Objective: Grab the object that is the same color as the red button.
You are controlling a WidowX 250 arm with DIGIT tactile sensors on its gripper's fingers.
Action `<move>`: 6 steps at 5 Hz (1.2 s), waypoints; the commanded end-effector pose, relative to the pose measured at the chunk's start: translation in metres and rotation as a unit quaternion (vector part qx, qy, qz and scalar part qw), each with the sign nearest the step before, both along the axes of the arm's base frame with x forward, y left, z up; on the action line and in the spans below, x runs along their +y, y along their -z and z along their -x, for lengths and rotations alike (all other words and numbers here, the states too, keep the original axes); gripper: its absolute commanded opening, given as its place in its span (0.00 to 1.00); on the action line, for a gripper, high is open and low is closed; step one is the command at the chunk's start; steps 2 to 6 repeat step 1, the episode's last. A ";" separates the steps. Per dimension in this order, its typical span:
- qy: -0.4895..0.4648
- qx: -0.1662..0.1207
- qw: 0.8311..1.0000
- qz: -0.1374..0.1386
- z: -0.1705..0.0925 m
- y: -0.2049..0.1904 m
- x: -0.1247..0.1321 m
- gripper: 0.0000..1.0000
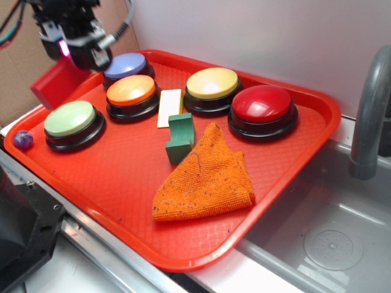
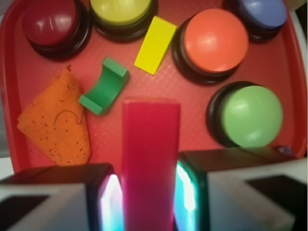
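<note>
A long red block (image 2: 150, 159) stands between my fingers in the wrist view, and my gripper (image 2: 149, 197) is shut on it. From outside, the same red block (image 1: 56, 82) hangs under my gripper (image 1: 70, 52), lifted above the tray's far left corner. The red button (image 1: 263, 105), domed and glossy on a black base, sits at the tray's back right. In the wrist view the red button (image 2: 50, 21) lies at the top left, well away from the held block.
On the red tray (image 1: 293, 165) sit orange (image 1: 131, 90), yellow (image 1: 212, 83), green (image 1: 70, 119) and blue (image 1: 125, 64) buttons, a yellow flat block (image 1: 170, 107), a green notched block (image 1: 180, 137) and an orange cloth (image 1: 204, 180). A purple ball (image 1: 23, 140) lies just inside its left edge. A sink and grey faucet (image 1: 369, 116) stand to the right.
</note>
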State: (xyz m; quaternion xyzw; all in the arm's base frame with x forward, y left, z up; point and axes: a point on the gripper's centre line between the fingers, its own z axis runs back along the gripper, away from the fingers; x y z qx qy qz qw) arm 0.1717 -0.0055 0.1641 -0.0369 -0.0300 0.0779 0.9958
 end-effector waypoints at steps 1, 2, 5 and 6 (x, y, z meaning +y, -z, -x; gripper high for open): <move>-0.011 -0.037 0.999 -0.009 -0.006 -0.027 0.015 0.00; -0.011 -0.037 0.999 -0.009 -0.006 -0.027 0.015 0.00; -0.011 -0.037 0.999 -0.009 -0.006 -0.027 0.015 0.00; -0.011 -0.037 0.999 -0.009 -0.006 -0.027 0.015 0.00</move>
